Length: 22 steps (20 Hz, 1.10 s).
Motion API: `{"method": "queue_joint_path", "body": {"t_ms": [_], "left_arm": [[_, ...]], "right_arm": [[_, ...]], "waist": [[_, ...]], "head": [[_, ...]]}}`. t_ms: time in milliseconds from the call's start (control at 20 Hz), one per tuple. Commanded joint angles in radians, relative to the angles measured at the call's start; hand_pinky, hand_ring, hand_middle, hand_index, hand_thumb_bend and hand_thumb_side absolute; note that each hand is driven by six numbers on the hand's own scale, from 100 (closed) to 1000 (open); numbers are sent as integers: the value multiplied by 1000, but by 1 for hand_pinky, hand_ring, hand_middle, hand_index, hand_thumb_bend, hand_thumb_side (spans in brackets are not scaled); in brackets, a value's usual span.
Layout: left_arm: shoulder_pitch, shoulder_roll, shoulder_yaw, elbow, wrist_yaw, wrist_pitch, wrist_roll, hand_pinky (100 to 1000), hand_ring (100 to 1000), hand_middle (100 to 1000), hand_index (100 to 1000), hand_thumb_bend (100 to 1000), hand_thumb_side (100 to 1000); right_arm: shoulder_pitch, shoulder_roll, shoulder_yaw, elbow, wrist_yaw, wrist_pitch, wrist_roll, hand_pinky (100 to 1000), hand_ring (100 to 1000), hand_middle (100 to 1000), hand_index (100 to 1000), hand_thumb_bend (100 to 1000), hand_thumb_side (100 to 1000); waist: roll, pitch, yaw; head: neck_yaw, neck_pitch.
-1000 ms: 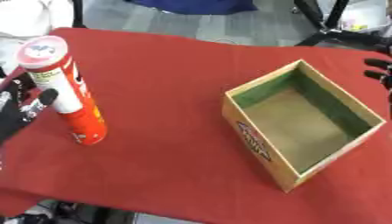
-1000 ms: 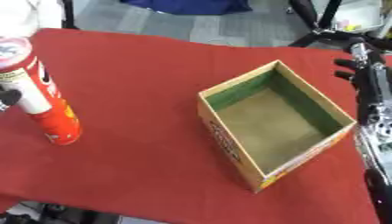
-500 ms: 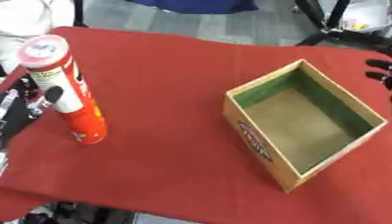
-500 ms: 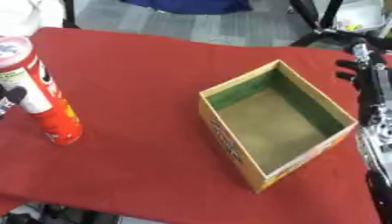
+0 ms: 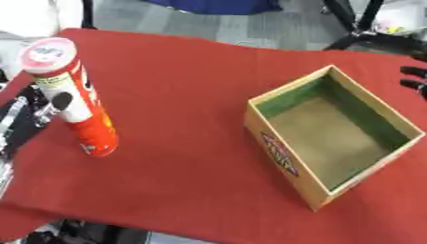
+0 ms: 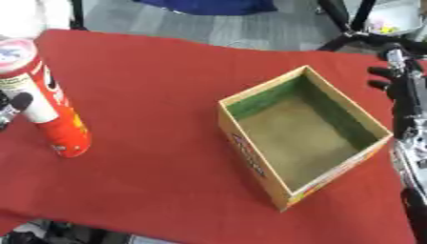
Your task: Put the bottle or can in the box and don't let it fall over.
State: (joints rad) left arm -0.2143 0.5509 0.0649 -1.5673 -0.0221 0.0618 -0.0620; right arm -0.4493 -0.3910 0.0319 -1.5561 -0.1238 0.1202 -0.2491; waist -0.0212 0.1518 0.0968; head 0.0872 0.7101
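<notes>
A tall red can [image 5: 79, 109] with a white label and a red-and-white lid stands upright on the red cloth at the left. My left hand [image 5: 21, 116] comes in from the left edge beside it. Its fingers are spread, and one black fingertip [image 5: 60, 101] is in front of the can's label. An open cardboard box [image 5: 279, 155] with green inner walls and a red logo on its near side sits to the right of the middle, with nothing inside. My right hand [image 6: 385, 76] shows at the right edge beyond the box's far corner, fingers relaxed, holding nothing.
The red tablecloth [image 5: 183, 86] covers the whole table; its front edge runs along the bottom of the views. Bare cloth lies between can and box. Black stand legs [image 5: 359, 19] and grey floor lie beyond the far edge. Something white [image 5: 33, 14] shows at the top left.
My left hand's fingertip has crept slightly right in front of the can's label. The can, the box and my right hand stay where they were.
</notes>
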Motion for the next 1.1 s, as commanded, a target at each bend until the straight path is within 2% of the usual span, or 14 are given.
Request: {"method": "queue_joint_path", "body": {"t_ms": [50,1100], "left_arm": [[-20,13,4,-8,9,-6,-3,1000,980,861,957,812,791],[-53,-10,-12,10,12,-18,0,1000,971,837,938,775,777]], "right_arm": [[-19,-12,-3,-7,9,0,6,788,813,861,918,100,915],[-18,-8,-4,-4,13,8,7,788,813,861,918,100,919]], "waist": [[1,-9,-1],[-1,-7,-4]], "head": [[6,-10],[14,-17]]}}
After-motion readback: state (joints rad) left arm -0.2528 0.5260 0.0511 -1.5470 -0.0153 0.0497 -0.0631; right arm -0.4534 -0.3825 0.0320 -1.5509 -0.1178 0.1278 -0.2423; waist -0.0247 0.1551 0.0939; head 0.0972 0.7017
